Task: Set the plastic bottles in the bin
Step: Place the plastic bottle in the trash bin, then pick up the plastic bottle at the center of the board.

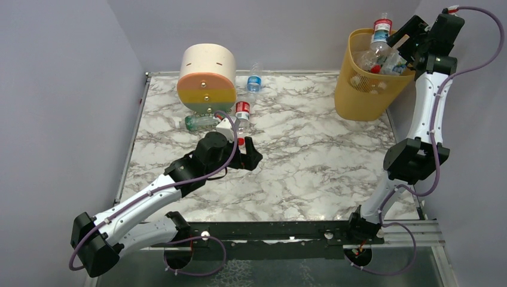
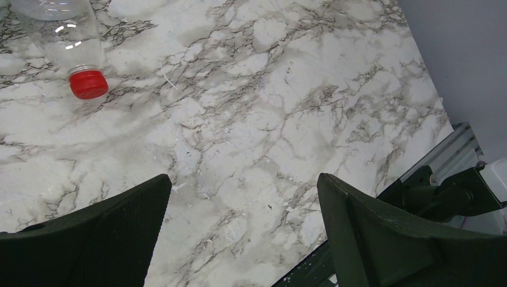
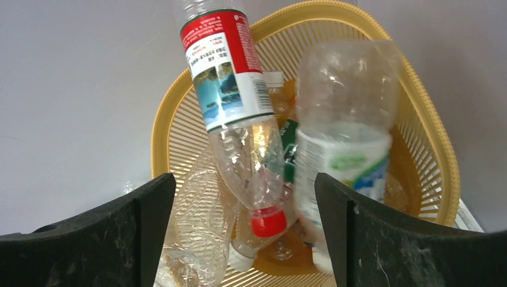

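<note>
Top view: three bottles are on the table, all in its far-left part beside the round drawer unit. A blue-label bottle is near the far edge. A red-label bottle has its long axis running far to near, red cap toward the near edge. A green bottle lies left to right in front of the unit. The bin stands at the far-right corner with several more bottles inside, perhaps four or five; the mesh makes the count unsure. One upended bottle pokes above the rim, cap down. The left claw hovers just short of the red cap, and the right claw is at the bin's rim

Left wrist view: the left claw is spread wide and holds nothing. The one red-capped bottle here points its cap at the claw, apart from both fingers

Right wrist view: the right claw is released, its fingers wide apart and gripping nothing. Beyond it the upended bottle leans in the bin, base to the upper left. Beside it is a blurred white-and-green-label bottle, roughly upright
</note>
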### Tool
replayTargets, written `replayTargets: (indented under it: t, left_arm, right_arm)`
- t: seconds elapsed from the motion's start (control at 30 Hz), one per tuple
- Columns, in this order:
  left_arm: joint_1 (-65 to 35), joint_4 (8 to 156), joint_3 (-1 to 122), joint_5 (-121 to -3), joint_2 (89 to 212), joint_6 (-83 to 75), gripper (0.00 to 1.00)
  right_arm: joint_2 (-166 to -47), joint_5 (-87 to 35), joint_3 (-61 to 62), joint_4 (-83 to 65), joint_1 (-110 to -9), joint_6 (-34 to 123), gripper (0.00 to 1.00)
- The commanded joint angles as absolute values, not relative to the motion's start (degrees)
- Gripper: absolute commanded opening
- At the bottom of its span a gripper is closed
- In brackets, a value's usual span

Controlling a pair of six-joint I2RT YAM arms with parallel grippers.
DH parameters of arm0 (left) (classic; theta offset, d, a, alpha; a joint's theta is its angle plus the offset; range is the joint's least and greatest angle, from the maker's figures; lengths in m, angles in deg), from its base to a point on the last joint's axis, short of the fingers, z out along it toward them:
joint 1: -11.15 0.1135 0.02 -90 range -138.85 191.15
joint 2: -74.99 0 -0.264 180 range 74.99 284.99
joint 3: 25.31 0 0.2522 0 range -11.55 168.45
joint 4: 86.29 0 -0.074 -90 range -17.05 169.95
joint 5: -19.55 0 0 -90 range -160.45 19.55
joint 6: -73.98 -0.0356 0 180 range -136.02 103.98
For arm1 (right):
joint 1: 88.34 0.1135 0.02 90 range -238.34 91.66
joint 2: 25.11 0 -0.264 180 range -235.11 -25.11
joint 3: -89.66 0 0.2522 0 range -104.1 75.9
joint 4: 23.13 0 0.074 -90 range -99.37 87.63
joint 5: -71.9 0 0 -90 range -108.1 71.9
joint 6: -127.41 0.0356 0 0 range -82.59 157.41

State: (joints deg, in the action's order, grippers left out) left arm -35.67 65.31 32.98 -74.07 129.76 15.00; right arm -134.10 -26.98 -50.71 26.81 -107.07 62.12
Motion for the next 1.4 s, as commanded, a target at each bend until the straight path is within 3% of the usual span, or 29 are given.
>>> replayTargets:
  t: [0.0, 0.53, 0.6, 0.63, 1.03, 1.37]
  left_arm:
    - [-35.39, 66.68, 33.10, -73.01, 129.19, 14.80, 0.99]
    - [-35.40, 64.76, 34.94, -74.15, 130.09, 14.42, 0.99]
    - [-35.30, 64.15, 35.52, -74.50, 130.51, 14.02, 0.99]
    - [-35.33, 63.77, 35.80, -75.00, 130.75, 13.77, 0.99]
    - [-30.28, 57.51, 38.67, -81.30, 136.23, 11.75, 0.99]
    - [-29.23, 62.24, 33.59, -85.02, 139.73, 15.94, 0.99]
  right_arm:
    - [-133.13, -28.83, -50.98, 27.08, -107.33, 62.65, 0.89]
    - [-117.56, -40.29, -40.79, 24.62, -105.00, 63.46, 0.90]
    - [-114.24, -40.49, -37.58, 24.08, -102.81, 62.86, 0.93]
    - [-112.48, -40.73, -35.71, 23.81, -101.51, 62.52, 0.99]
    - [-96.56, -40.14, -8.17, 16.42, -80.68, 62.13, 1.00]
    - [-96.74, -34.46, 5.01, 9.69, -65.61, 61.28, 1.00]
